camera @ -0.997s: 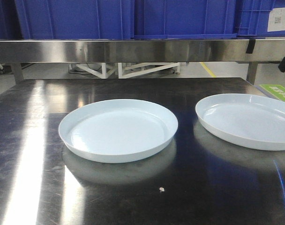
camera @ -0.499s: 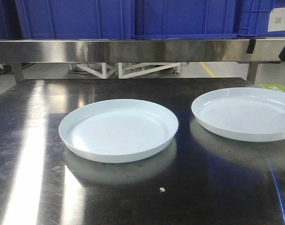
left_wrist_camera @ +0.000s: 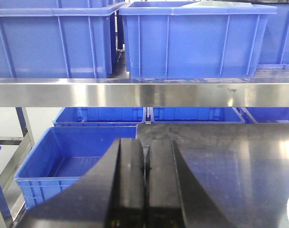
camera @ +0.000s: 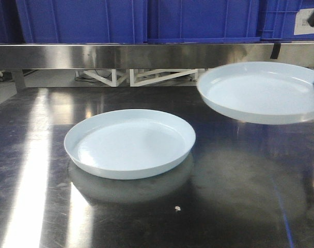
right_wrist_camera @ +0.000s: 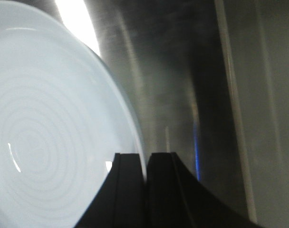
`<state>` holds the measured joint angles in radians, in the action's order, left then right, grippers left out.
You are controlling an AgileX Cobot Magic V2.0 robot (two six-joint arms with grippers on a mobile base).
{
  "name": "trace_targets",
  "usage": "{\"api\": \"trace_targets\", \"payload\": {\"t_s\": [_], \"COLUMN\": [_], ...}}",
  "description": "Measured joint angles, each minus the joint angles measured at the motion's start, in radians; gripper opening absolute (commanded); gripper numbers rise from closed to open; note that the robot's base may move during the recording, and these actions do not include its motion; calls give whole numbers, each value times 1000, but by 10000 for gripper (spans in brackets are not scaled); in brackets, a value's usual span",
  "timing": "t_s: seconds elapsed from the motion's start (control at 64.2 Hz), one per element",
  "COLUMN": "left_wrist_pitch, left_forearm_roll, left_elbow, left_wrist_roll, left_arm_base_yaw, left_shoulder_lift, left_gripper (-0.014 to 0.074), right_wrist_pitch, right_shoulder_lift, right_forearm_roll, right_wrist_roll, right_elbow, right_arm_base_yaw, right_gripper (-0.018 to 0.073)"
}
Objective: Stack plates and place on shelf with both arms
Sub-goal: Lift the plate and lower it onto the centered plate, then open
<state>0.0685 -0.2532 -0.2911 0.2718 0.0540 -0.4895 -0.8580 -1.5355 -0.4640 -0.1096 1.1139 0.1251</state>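
Clenched by its rim in the right end effector (right_wrist_camera: 145, 164), the raised plate (camera: 260, 93) should be kept level and centred over the resting plate (camera: 129, 143).

The raised plate (camera: 260, 93) is showing blurred at the right of the front view, its rim running off the edge. The right gripper (right_wrist_camera: 145, 157) is covering part of that rim. A pale speck (camera: 177, 208) at bottom centre is looking too small to name.
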Motion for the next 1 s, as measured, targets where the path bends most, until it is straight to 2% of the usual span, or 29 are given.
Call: {"api": "trace_targets", "payload": {"t_s": [0.14, 0.39, 0.623, 0.764, 0.997], "left_wrist_pitch": [0, 0, 0, 0, 0], "left_forearm_roll": [0, 0, 0, 0, 0], "left_elbow": [0, 0, 0, 0, 0], "left_wrist_roll": [0, 0, 0, 0, 0], "left_arm_base_yaw": [0, 0, 0, 0, 0], "left_shoulder_lift": [0, 0, 0, 0, 0], "left_gripper": [85, 85, 85, 85, 85], "right_wrist_pitch": [3, 96, 185, 221, 262], "right_shoulder_lift": [2, -18, -126, -145, -145], "right_forearm_roll": [-34, -51, -58, -60, -61], "right_wrist_roll": [16, 136, 188, 206, 208], "right_elbow": [0, 0, 0, -2, -2], "right_arm_base_yaw": [-100, -306, -433, -470, -485], "right_gripper": [22, 31, 31, 31, 31]}}
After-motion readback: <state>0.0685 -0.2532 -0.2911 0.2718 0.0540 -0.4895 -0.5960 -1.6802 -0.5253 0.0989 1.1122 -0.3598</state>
